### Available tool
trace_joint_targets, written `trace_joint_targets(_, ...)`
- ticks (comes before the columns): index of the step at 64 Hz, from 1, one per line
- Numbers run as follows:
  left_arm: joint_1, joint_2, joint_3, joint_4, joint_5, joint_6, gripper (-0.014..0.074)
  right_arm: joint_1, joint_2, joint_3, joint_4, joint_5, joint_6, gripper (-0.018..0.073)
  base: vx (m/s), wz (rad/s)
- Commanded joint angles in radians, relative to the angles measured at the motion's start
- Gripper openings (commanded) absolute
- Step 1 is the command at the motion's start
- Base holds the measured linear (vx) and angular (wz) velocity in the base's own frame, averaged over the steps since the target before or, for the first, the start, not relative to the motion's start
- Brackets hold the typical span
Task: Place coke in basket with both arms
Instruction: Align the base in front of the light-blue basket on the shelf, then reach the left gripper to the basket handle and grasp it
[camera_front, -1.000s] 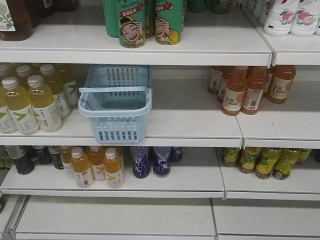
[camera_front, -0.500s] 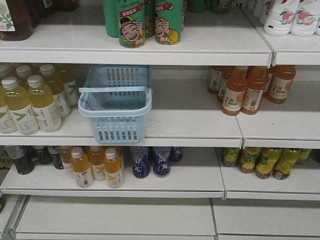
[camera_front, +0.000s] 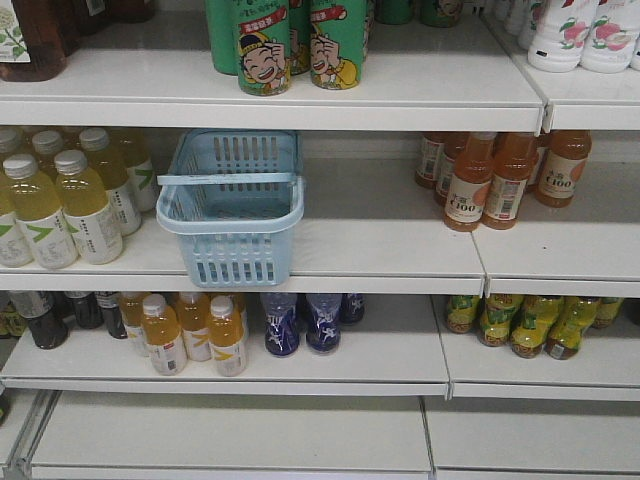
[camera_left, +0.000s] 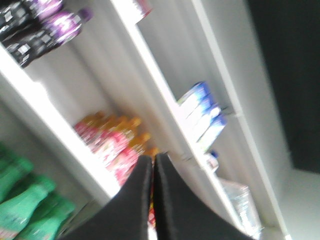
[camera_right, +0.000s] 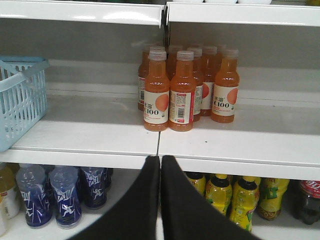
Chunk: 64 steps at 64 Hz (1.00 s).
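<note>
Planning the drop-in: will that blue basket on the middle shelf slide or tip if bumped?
Probably slides: the basket looks empty, with thin slotted walls, so likely light. It sits at the front edge of the shelf, so a pull might tip it off. Its handle lies across the rim and may swing.

Between the earlier pictures and this moment no change can be made out in the front view. The basket (camera_front: 230, 205) is found at the same spot on the middle shelf (camera_front: 390, 240), and the bottles (camera_front: 85, 205) to either side of the basket are matched one for one. For the wrist views no earlier pictures are given, so nothing can be compared there.
</note>
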<state>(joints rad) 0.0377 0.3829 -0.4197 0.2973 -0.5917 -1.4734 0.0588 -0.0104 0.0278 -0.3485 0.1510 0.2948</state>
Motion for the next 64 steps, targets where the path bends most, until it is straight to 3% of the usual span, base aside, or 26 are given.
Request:
trace_joint_targets(1,-0.008,0.147,-0.032,0.042,-0.069,-0.083,0.0037,-0.007,-0.013,0.006,-0.014,-0.066,-0.006,-0.0005,0.00,0.00)
trace_joint_targets(7,-0.008,0.308,-0.032,0.125,-0.140,-0.217,0.0104,-0.007,-0.013,0.006,-0.014,-0.066,-0.006,-0.0005,0.00,0.00)
trace_joint_targets(13,-0.008,0.478,-0.032,0.196,-0.293,-0.349,0.0204,-0.007,-0.013,0.006,-0.014,-0.066,-0.006,-0.0005,0.00,0.00)
trace_joint_targets(18,-0.008,0.617,-0.032,0.218,-0.410,-0.411,0.0299,-0.007,-0.013,0.006,-0.014,-0.066,-0.006,-0.0005,0.00,0.00)
trace_joint_targets(33,-0.016,0.983,-0.057,0.224,-0.637,-0.412,0.0491,-0.007,-0.013,0.006,-0.014,-0.066,-0.006,-0.0005,0.00,0.00)
trace_joint_targets(54,-0.109,1.363,-0.303,0.214,-0.691,-0.413,0.0501,-0.007,-0.013,0.006,-0.014,-0.066,-0.006,-0.0005,0.00,0.00)
trace_joint_targets(64,-0.117,1.487,-0.397,0.189,-0.694,-0.499,0.0501,-0.007,-0.013,0.006,-0.014,-0.066,-0.006,-0.0005,0.00,0.00)
